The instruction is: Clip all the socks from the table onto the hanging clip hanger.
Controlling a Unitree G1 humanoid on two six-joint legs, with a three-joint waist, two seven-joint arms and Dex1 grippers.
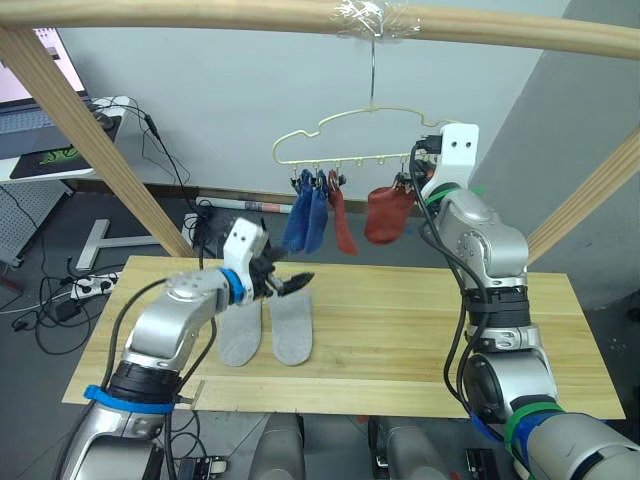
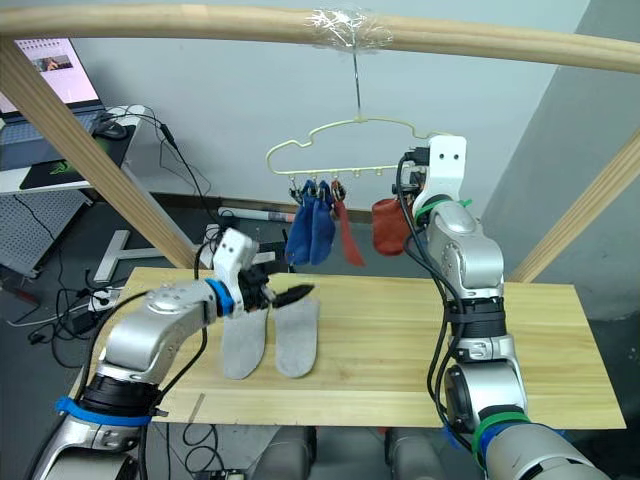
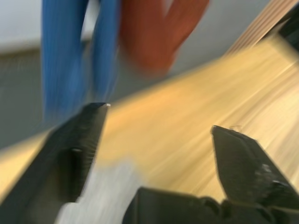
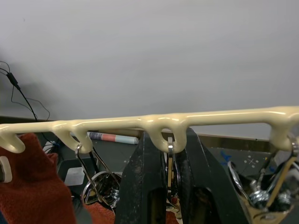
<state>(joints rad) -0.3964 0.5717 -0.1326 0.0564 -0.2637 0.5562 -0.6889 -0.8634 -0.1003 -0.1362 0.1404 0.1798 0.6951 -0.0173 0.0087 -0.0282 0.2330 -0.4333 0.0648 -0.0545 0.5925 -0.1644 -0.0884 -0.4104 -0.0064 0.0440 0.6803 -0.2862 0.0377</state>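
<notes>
2 grey socks (image 1: 268, 328) lie limp at lower centre on the tabletop (image 1: 400, 330); left gripper (image 1: 285, 283) fingers apart above them. Likely light, floppy: pinch a cuff. Right gripper (image 4: 169, 186) fingers clamp a hanger clip (image 4: 170, 154).

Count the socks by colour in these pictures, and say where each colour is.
Blue socks: 2, clipped on the clip hanger.
Rust-red socks: 2, clipped on the hanger.
Light grey socks: 2, lying on the table.
Total: 6 socks.
</notes>
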